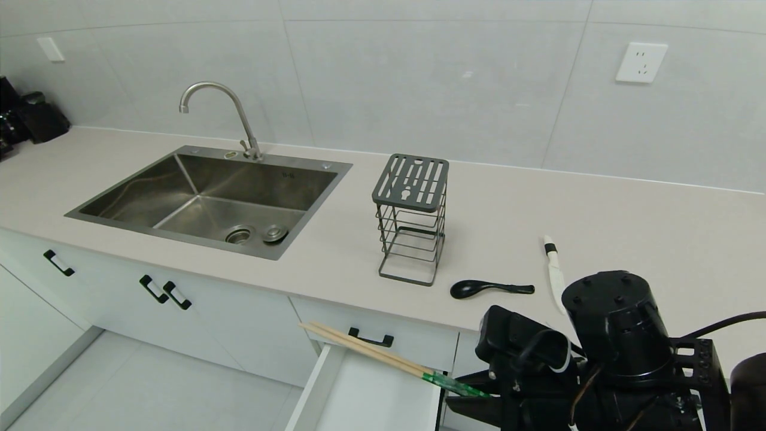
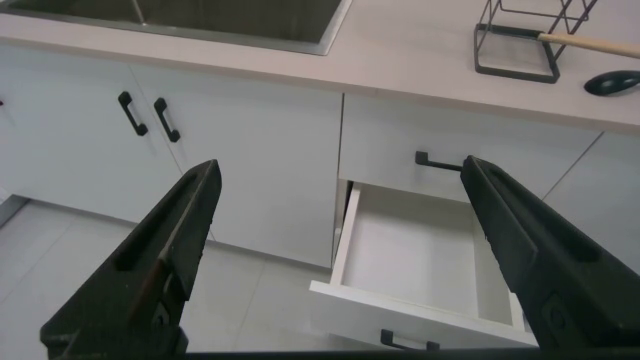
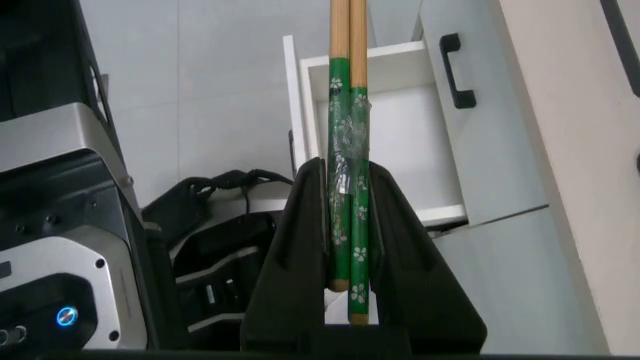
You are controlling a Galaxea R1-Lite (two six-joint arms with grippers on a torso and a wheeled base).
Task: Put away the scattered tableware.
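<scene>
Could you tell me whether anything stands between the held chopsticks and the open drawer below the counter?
Nothing visible does. The chopsticks, clamped in the right gripper, point out over the open drawer, with only air between them.

The white utensil [image 1: 554, 267] right of the wire rack [image 1: 412, 218] loses its near end behind the right arm; what kind of tool it is, I cannot tell. The chopsticks [image 1: 371, 352], in front of the rack, have their green ends partly covered by the right gripper [image 3: 346, 175]; in the right wrist view the top edge cuts their tips. The drawer [image 1: 371, 401] — below and in front of the rack — is cut by the bottom edge.
</scene>
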